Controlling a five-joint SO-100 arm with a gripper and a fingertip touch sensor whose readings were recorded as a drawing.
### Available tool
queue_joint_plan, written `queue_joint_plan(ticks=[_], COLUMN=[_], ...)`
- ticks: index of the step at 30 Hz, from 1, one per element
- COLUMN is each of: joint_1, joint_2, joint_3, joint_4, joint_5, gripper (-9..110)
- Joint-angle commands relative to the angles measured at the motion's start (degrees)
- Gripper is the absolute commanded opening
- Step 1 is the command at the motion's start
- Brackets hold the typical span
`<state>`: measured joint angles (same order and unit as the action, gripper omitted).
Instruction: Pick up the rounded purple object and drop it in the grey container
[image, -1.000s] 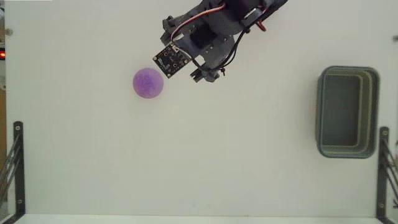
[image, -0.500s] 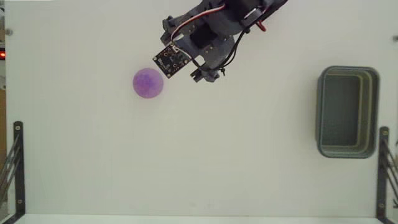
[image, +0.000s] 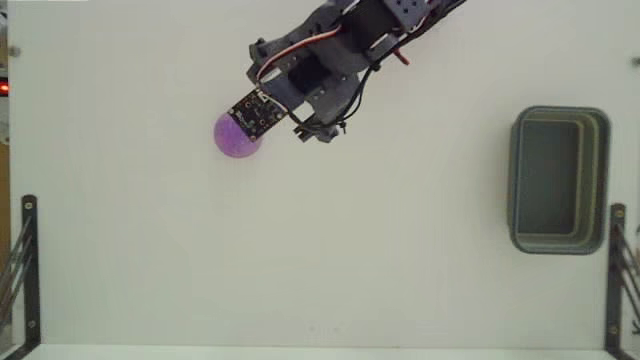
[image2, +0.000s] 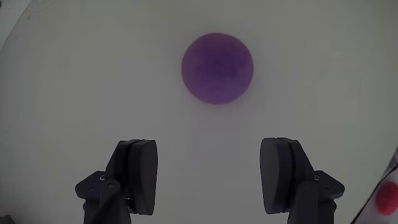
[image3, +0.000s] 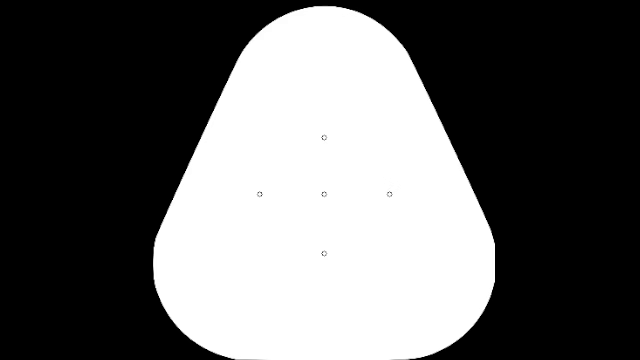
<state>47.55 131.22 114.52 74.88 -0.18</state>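
The rounded purple object (image: 233, 142) is a light violet ball lying on the white table at upper left in the fixed view. The arm's small black circuit board (image: 258, 112) covers the ball's upper right edge, and my fingertips are hidden under the arm there. In the wrist view the ball (image2: 217, 68) lies ahead of my gripper (image2: 210, 169), centred between the two dark fingers (image2: 138, 171) and apart from them. The jaws stand wide open and hold nothing. The grey container (image: 514, 180) stands empty at the far right.
Black metal brackets stand at the table's lower left (image: 26, 270) and lower right (image: 613, 275) edges. A wide stretch of bare white table lies between the ball and the container. A red blob (image2: 387, 196) shows at the wrist view's lower right corner.
The arm has swung down and to the left towards the ball. Its circuit board, which stood beside the ball, now overlaps the ball's upper right edge. The ball has not moved.
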Motion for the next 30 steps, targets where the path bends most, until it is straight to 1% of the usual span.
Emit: queue_joint_plan(ticks=[1,30], joint_1=[0.9,0.9], joint_2=[-0.4,-15.8], joint_3=[-2.4,-9.0], joint_4=[-1.8,-10.6], joint_5=[0.2,0.2], gripper=[110,110])
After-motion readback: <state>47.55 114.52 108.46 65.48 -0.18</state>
